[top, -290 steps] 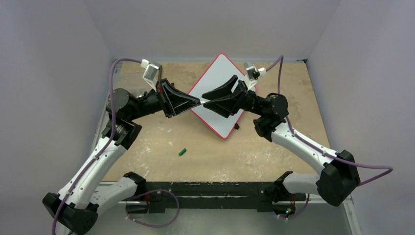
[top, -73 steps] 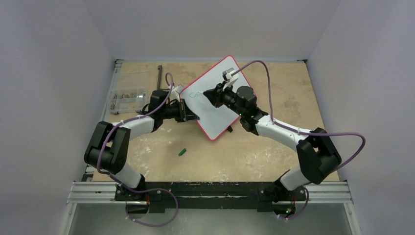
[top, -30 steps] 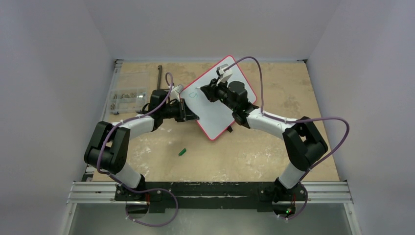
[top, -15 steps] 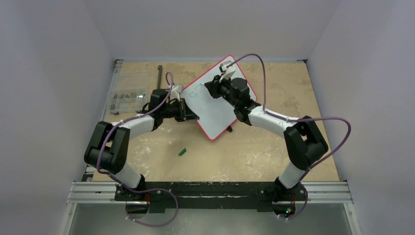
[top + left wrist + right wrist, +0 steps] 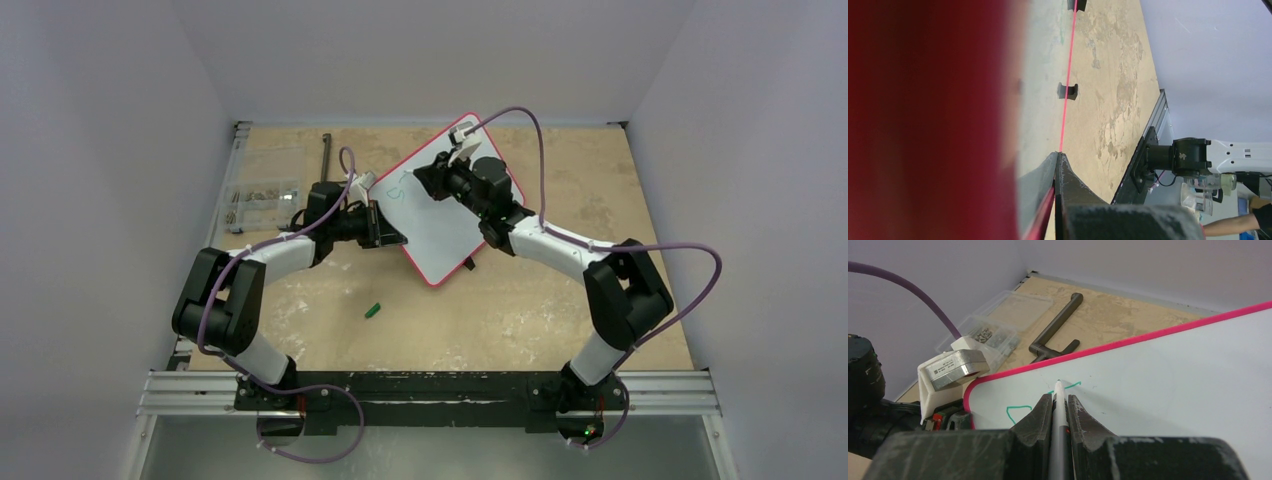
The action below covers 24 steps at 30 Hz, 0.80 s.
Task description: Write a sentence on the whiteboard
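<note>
Two robot arms meet over the whiteboard [image 5: 445,240], which lies turned corner-on near the middle of the counter's [image 5: 570,300] far edge, one corner pointing at that edge. The left end effector [image 5: 388,232] is clamped on the board's left rim; in the left wrist view the thin red rim runs straight in between its closed fingers [image 5: 1060,172]. The right end effector [image 5: 1057,398] is clenched on a white marker [image 5: 1059,390], whose tip is at the board's surface near the left corner. Of the sentence [image 5: 1018,412], only a few green strokes show there: a curled mark and a short dash just beside the marker tip. They are too few to read. A small green cap [image 5: 373,310] lies on the bare counter, well apart from the board, towards the near edge. By the far-left corner sit a clear plastic box [image 5: 262,200] of small parts and, beside it, a dark metal bar [image 5: 326,160].
</note>
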Motion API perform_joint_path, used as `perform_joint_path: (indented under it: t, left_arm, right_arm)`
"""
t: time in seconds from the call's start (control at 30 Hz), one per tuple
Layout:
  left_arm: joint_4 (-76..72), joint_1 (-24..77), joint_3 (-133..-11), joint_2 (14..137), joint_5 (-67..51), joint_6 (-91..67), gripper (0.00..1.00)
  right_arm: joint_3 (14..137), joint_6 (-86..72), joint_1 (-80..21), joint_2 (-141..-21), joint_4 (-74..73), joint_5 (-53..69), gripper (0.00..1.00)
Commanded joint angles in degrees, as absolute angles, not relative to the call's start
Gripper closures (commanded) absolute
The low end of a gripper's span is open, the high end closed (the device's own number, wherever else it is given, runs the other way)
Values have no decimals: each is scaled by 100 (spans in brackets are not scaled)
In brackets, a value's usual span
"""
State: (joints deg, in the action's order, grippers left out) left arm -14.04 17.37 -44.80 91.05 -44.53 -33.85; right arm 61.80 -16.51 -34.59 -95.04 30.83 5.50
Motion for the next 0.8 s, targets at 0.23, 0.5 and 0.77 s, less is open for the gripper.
perform_joint_path:
  t: [0.23,0.5,0.77]
  left_arm:
    - [-1169,1811,-4590,8996,-4394,-3021,100]
    - [-1144,1819,-4601,8950,-4381,-3014,100]
    - [-1116,1819,-4625,8932,-4383,-3002,100]
  right_arm:
    - [6741,-1791,-3470,-9781,3202,626,100]
    - [6647,-1760,-3467,-9851,3091,541,100]
    - [6242,-1771,-3467,-9644,3062,527,100]
